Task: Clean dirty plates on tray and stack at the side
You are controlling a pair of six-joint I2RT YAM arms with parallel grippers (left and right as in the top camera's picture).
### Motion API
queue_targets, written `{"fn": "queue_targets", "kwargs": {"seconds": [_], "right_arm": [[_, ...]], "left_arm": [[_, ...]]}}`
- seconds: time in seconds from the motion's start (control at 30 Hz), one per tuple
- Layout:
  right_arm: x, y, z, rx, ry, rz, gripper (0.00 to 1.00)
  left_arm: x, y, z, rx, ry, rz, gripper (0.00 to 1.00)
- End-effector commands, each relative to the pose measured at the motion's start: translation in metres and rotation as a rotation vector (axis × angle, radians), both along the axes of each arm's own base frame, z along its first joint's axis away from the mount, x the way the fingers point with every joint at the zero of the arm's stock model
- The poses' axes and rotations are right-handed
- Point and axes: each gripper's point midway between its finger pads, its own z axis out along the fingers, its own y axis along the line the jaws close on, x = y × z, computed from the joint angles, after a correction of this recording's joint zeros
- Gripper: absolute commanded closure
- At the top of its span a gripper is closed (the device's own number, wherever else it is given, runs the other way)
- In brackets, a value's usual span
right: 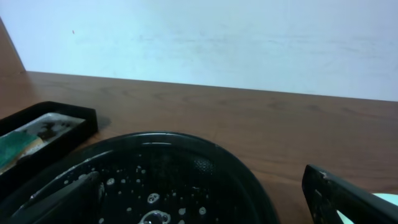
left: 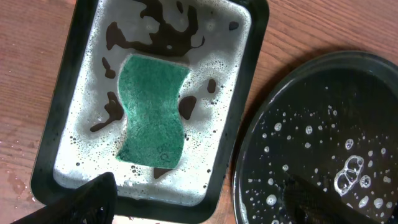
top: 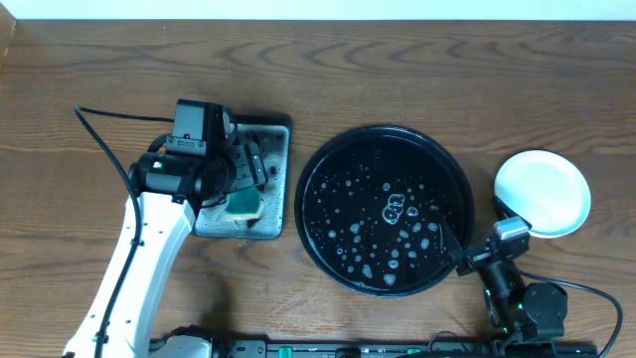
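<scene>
The large round black tray [top: 386,209] lies mid-table with only suds and droplets on it; it also fills the right of the left wrist view [left: 323,137] and the foreground of the right wrist view [right: 161,168]. The plates [top: 543,193] sit in one pale pile to the right of the tray, and I cannot tell how many there are. My left gripper [top: 243,171] hangs open over the small soapy tray, holding nothing [left: 202,211]. At the round tray's lower right rim, my right gripper [top: 482,246] is open and empty [right: 202,208].
A small rectangular black tray [top: 273,139] of foamy water holds a green sponge [top: 242,206], seen close up [left: 152,112] in the left wrist view. Its corner shows at far left [right: 56,121] in the right wrist view. A black cable [top: 104,149] runs left of the left arm.
</scene>
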Motion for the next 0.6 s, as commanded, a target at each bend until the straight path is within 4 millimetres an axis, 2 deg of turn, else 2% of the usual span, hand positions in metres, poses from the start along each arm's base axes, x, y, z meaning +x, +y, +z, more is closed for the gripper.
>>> {"fn": "queue_targets", "kwargs": {"seconds": [0.0,0.3,0.43,0.5,0.57], "right_arm": [[0.000,0.000,-0.001,-0.017,-0.008,-0.004,0.01],[0.000,0.000,-0.001,-0.017,-0.008,-0.004,0.01],[0.000,-0.001,-0.001,-0.017,-0.008,-0.004,0.01],[0.000,-0.001,-0.001,-0.017,-0.008,-0.004,0.01],[0.000,0.000,-0.001,-0.017,-0.008,-0.004,0.01]], "left_arm": [[0.005,0.000,0.010,0.000,-0.027,-0.008,0.14],[0.005,0.000,0.010,0.000,-0.027,-0.008,0.14],[-0.007,0.000,0.019,-0.003,-0.072,-0.014,0.14],[-0.016,0.005,0.026,0.008,-0.109,-0.004,0.14],[-0.021,0.024,0.035,0.084,-0.188,0.045,0.14]]}}
